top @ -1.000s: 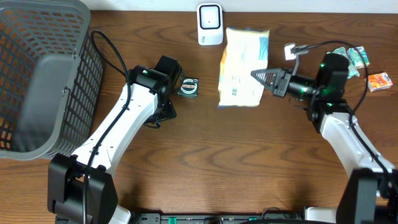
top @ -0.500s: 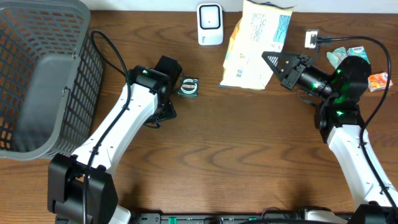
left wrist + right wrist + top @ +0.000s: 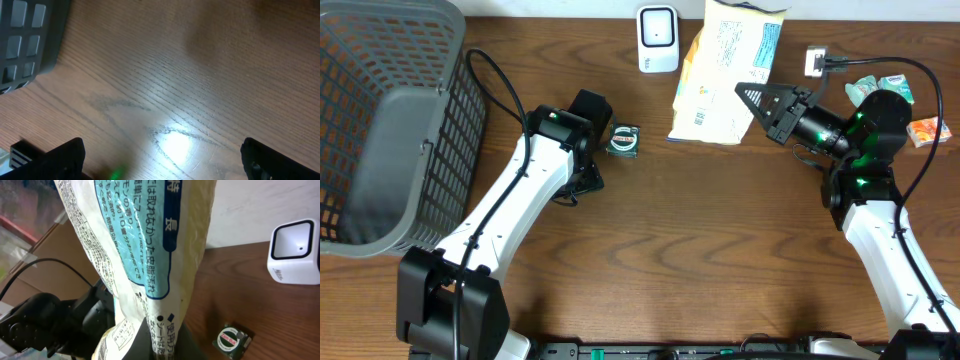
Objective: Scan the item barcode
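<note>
Yellow packet (image 3: 718,85) top cropped, pinched by right tool (image 3: 745,98), left tool (image 3: 165,161) wide.

Packet (image 3: 725,70): flat, pale yellow-white pouch with light-blue panel and dense Japanese print. Raised off counter, tilted, one edge pinched in closed right hand (image 3: 745,100). Sits just right of scanner.
Scanner (image 3: 658,38): small white box with dark-framed pale window, upright at counter's far edge.
</note>
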